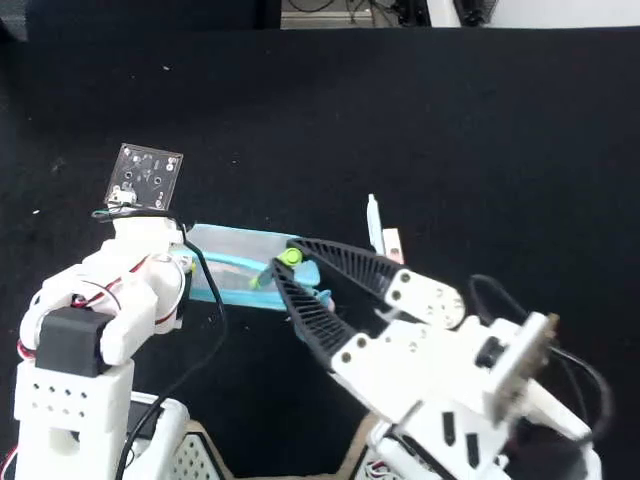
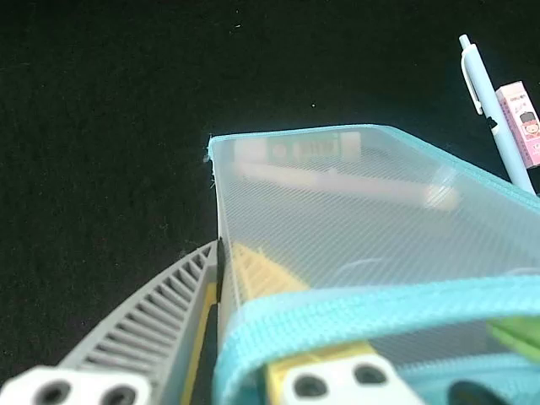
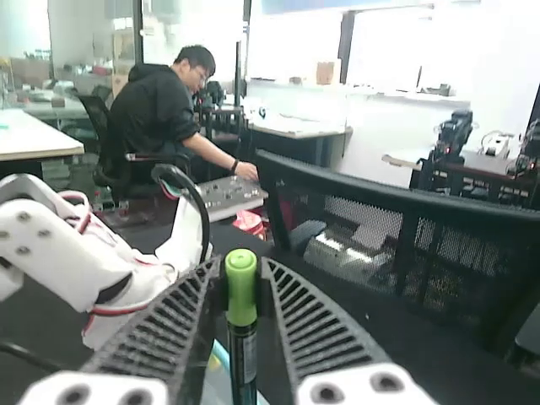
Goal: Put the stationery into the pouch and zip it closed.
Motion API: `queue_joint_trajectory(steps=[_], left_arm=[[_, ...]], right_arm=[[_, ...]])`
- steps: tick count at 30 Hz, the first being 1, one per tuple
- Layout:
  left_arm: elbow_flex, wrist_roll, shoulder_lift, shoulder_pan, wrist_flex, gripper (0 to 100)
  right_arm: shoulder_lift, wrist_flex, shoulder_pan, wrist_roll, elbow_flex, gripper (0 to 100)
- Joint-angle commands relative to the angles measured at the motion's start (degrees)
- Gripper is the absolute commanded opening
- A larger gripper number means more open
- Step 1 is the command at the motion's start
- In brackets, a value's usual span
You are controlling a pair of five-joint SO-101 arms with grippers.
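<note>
The left gripper [image 2: 224, 253] pinches the left edge of the clear pouch [image 2: 337, 219], mid-table. The right gripper [image 3: 240, 268] clamps a green-capped marker [image 3: 240, 295] over the pouch. A pen [image 2: 498, 110] and eraser [image 2: 525, 122] lie just right of it.

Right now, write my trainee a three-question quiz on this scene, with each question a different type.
1. True or false: the right hand is shut on a green-capped marker.
2. Multiple choice: what lies outside the pouch, beside it?
A) a pen and an eraser
B) a pair of scissors
C) a ruler and a stapler
3. Fill the gap: the ____ hand clamps the pouch's wall, one finger inside and one outside.

Key: 1 true; 2 A; 3 left, the left hand.
</note>
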Motion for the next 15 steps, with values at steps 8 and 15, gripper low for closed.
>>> queue_joint_trajectory(steps=[8,15], left_arm=[[0.40,-0.35,0.35,0.31,-0.70,3],[0.40,-0.35,0.35,0.31,-0.70,3]], right_arm=[[1.63,-7.91,-0.35,8.62,11.74,1.8],[6.37,-4.92,-5.27,8.97,9.98,13.6]])
